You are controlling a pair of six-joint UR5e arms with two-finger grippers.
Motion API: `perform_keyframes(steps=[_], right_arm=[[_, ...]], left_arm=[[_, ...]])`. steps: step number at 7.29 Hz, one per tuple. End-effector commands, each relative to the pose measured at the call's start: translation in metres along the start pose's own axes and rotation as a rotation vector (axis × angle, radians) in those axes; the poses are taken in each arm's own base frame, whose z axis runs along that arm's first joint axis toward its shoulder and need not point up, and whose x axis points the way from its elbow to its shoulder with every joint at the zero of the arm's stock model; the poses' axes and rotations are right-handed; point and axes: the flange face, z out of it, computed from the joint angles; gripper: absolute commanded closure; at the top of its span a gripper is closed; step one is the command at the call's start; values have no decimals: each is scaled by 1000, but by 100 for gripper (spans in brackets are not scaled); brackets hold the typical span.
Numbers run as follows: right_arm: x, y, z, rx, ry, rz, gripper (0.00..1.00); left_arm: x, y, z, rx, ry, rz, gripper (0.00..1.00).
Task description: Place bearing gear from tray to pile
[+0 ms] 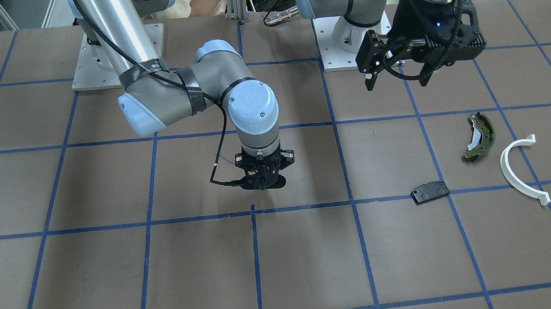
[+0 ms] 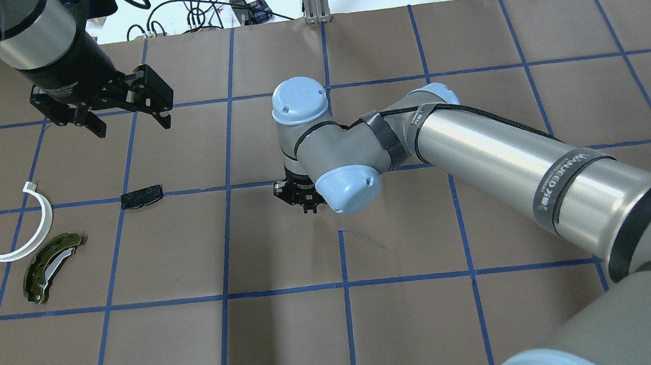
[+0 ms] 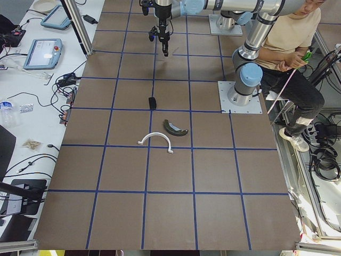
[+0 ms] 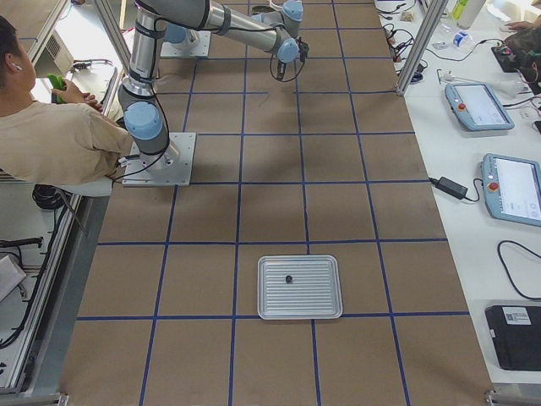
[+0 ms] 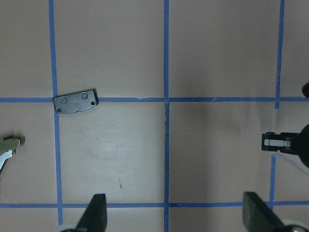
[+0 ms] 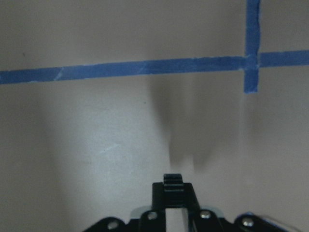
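The bearing gear (image 4: 288,278) is a small dark part lying on the silver tray (image 4: 321,304), far from both arms. The pile lies on the robot's left side: an olive-green brake shoe (image 1: 478,135), a white half-ring arc (image 1: 518,170) and a flat black pad (image 1: 430,192). My right gripper (image 1: 262,184) points straight down at mid-table, just above the paper, shut on a small black part between its fingers (image 6: 173,186). My left gripper (image 1: 371,62) hangs open and high above the table, beside the pile; the black pad (image 5: 75,102) shows below it.
Brown paper with a blue tape grid (image 1: 257,259) covers the table. The right arm's elbow and forearm (image 2: 472,149) stretch across the middle. A seated person (image 4: 59,135) is beside the robot bases. Tablets and cables (image 4: 499,182) line the side bench.
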Motion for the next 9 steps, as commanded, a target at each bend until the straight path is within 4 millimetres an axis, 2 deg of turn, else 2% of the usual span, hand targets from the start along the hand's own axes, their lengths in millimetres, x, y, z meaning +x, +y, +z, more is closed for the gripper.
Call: perform_keyframes(steps=[1,2,3,5,6,7,8,9], right_arm=[[-10,1,18,13,-7,-19,100],[-10,0,20,12,-6,-18,93],[-12,-1,13,28,-18,-19,39],[-9,-1,10,39,-2,-17,5],[-3,-4,-13,67,-14,-27,0],[14,-6,-39,68,-6,-46,0],[46,-17,-67,64,33,-98,0],[86,-24,-106,62,42,-136,0]], left_arm=[[0,0,1,-3,-1,0,0],[0,1,2,-4,-1,0,0],[0,2,4,-9,-1,0,0],[0,2,4,-7,-1,0,0],[0,2,5,-11,-1,0,0],[-1,0,8,-15,0,0,0],[2,-7,25,-50,3,-5,0],[8,-7,48,-93,12,-19,0]])
